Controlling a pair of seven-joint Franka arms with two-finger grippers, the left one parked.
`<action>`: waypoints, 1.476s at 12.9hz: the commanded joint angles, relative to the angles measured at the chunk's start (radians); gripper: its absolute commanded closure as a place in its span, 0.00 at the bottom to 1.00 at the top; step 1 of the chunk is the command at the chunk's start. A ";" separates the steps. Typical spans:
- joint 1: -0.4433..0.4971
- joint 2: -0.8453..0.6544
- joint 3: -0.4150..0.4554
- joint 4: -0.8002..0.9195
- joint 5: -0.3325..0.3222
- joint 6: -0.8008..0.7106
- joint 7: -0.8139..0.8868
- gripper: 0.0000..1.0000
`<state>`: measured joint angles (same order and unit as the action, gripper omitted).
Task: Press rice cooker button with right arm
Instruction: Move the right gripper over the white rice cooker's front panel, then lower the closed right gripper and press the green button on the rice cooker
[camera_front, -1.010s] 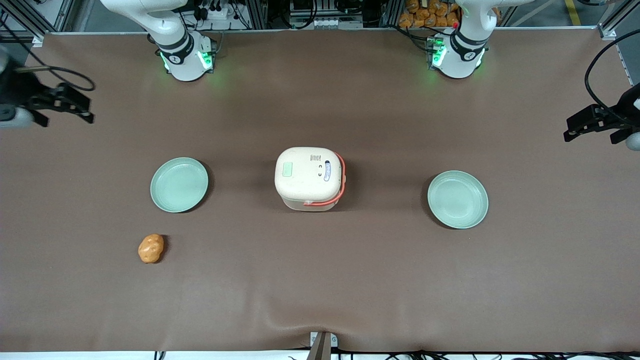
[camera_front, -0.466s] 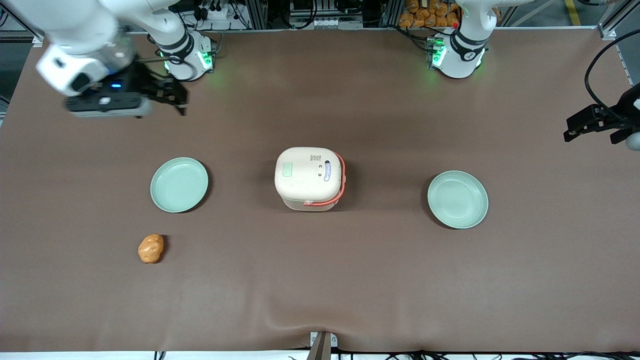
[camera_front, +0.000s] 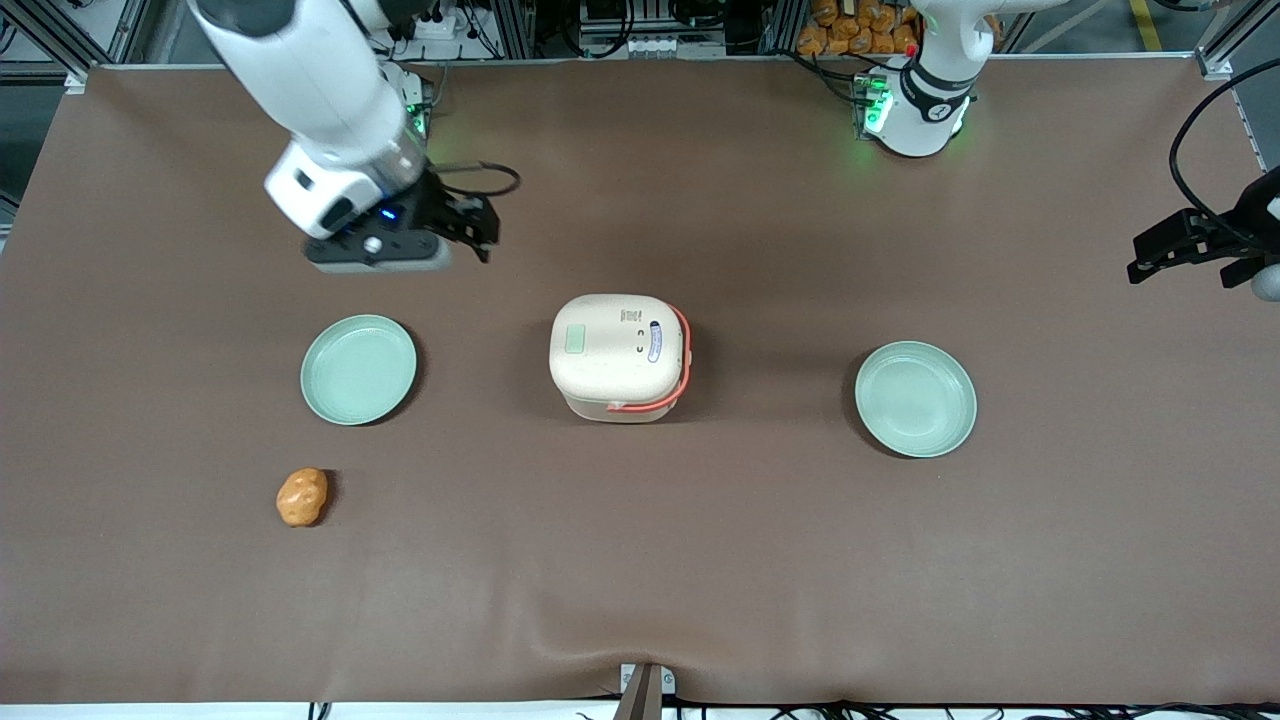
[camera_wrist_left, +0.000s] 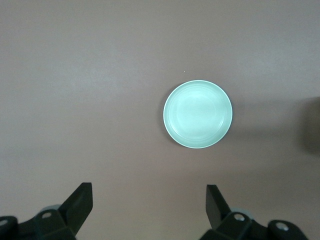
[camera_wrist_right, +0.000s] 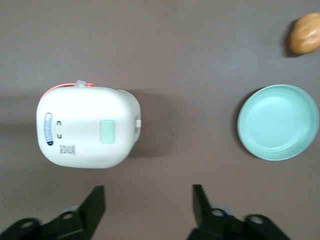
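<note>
The cream rice cooker (camera_front: 618, 355) stands at the table's middle, lid shut, its salmon-red handle (camera_front: 681, 365) folded down around one side. The pale green button (camera_front: 574, 339) sits on the lid. Both show in the right wrist view: the cooker (camera_wrist_right: 87, 126) and its button (camera_wrist_right: 108, 132). The right arm (camera_front: 310, 80) reaches in from its base. Its black gripper (camera_front: 478, 228) hangs open and empty above the table, farther from the front camera than the cooker and off toward the working arm's end. In the wrist view the gripper (camera_wrist_right: 149, 205) has its fingers wide apart over bare mat.
A pale green plate (camera_front: 358, 369) lies beside the cooker toward the working arm's end, also in the right wrist view (camera_wrist_right: 278, 122). An orange potato-like item (camera_front: 301, 497) lies nearer the front camera. A second green plate (camera_front: 915, 398) lies toward the parked arm's end.
The right arm has swung in from the table's working-arm edge toward the middle, bringing the gripper much closer to the cooker. The cooker, plates and potato have not moved.
</note>
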<state>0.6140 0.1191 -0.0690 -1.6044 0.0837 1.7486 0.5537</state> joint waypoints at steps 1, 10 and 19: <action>0.050 0.076 -0.014 0.032 0.021 0.061 0.086 0.66; 0.128 0.250 -0.014 0.015 0.010 0.247 0.186 1.00; 0.136 0.300 -0.015 -0.051 0.008 0.345 0.190 1.00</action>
<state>0.7335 0.4306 -0.0726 -1.6369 0.0954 2.0831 0.7231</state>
